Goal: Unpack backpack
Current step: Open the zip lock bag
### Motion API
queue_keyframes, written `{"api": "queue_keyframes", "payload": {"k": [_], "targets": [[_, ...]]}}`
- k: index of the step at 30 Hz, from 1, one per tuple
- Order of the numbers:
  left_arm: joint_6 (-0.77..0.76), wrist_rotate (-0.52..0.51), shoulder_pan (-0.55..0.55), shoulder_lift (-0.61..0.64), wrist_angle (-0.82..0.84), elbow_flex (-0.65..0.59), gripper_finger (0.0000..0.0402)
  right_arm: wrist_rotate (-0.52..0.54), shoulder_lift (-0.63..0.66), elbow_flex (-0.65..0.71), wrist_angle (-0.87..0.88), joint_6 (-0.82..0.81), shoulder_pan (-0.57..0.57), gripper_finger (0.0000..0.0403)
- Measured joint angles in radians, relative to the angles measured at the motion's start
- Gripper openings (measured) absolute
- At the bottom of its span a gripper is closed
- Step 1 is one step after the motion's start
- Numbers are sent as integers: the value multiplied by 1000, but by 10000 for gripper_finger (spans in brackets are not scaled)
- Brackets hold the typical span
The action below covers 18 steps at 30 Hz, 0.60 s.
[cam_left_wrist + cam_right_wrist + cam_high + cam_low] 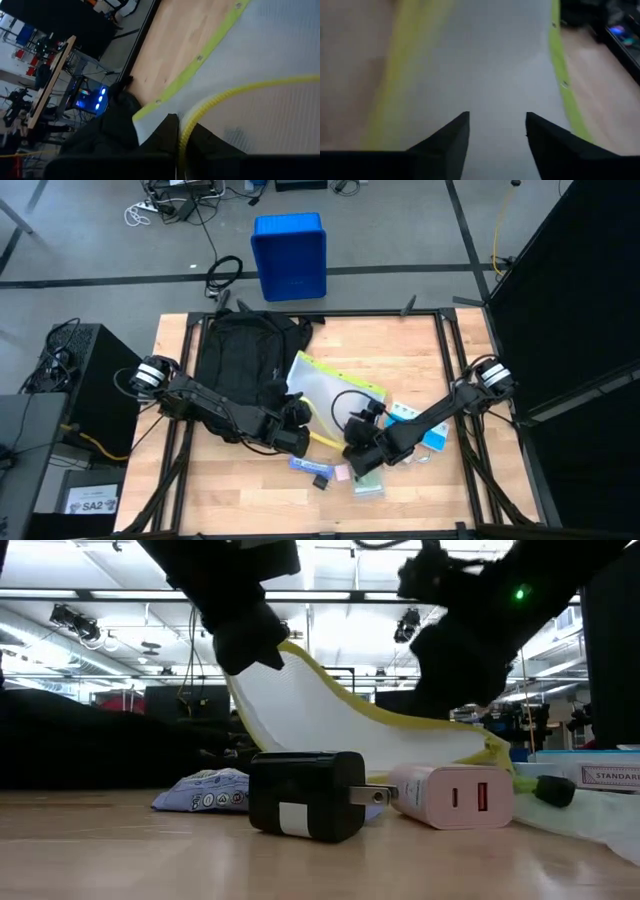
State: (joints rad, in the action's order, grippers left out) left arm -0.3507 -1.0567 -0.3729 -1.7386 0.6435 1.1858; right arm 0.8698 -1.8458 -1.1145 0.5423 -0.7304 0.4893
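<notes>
The backpack (245, 360) is seen lying flat on the far left part of the wooden table (420, 360), black, with its straps spread toward the far edge. Just beside it, toward the table's middle, a translucent white pouch with a yellow-green border and yellow zipper (330, 388) is lifted at one end; in the low view it rises as a curved sheet (330, 715).

The left gripper (296, 420) is placed at the pouch's near-left corner. In the left wrist view its fingers (167, 135) are closed on the pouch edge beside the zipper. The right gripper (357, 452) is positioned at the pouch's near-right side; in the right wrist view its fingers (445, 142) are held apart over the pouch surface (490, 65), nothing between them.

Near the table's front edge, small items are noted: a black charger (305, 795) with prongs out, a pink-white charger (455, 797) touching those prongs, and a blue-white packet (205, 790) behind. A white box (610, 777) lies to the right.

A blue bin (289, 255) stands on the floor beyond the table.
</notes>
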Motion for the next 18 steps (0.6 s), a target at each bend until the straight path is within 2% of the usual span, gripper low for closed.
{"api": "queue_keyframes", "payload": {"k": [5,10,14,18], "targets": [[-85,0,0,0,89,0,0,1,0,0,105,-62,-52,91],[-126,1,0,0,111,0,0,0,1,0,99,-43,-93,41],[-127,9,0,0,111,0,0,-17,20,-19,2,64,-81,38],[-127,12,0,0,110,0,0,-64,24,-77,-132,241,-36,74]]}}
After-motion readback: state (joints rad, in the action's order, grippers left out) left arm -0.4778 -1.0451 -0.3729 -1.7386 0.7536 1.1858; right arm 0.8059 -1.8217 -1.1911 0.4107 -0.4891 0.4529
